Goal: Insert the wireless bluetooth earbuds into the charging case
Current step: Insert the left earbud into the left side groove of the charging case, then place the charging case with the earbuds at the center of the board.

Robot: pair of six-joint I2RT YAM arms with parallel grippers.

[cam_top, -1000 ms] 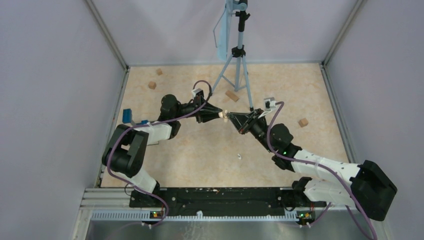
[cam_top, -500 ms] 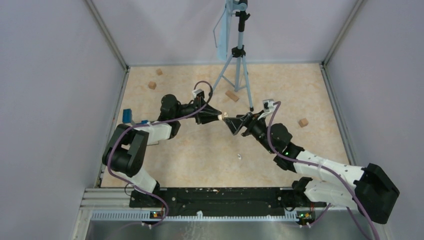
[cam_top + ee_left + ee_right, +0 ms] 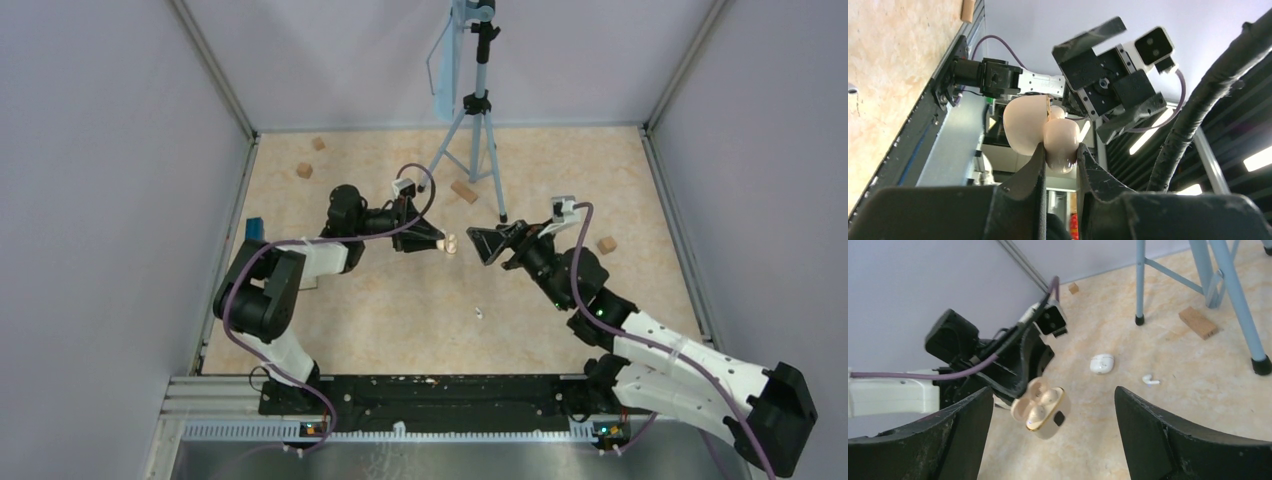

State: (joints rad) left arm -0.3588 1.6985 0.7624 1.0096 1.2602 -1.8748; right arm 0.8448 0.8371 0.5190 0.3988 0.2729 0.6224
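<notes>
My left gripper [image 3: 438, 241] is shut on a cream charging case [image 3: 449, 243] and holds it in the air, lid open. In the left wrist view the case [image 3: 1040, 130] is pinched between the fingers of the left gripper [image 3: 1060, 155]. The right wrist view shows the case [image 3: 1040, 407] with pale rounded shapes in its wells. My right gripper [image 3: 478, 243] stands open just right of the case, apart from it; in its wrist view the right gripper [image 3: 1053, 390] is spread wide. One white earbud [image 3: 1149, 380] lies on the floor, and another earbud [image 3: 479, 312] lies nearer the bases.
A closed white case [image 3: 1101, 363] lies on the floor near the earbud. A blue tripod [image 3: 470, 110] stands at the back centre. Tan wooden blocks [image 3: 463, 191] [image 3: 606, 244] [image 3: 304, 171] are scattered about. A blue object [image 3: 254, 230] sits at the left wall.
My right gripper has opened and drawn back to the right, away from the case. The left gripper has kept its hold on the case and shifted slightly.
</notes>
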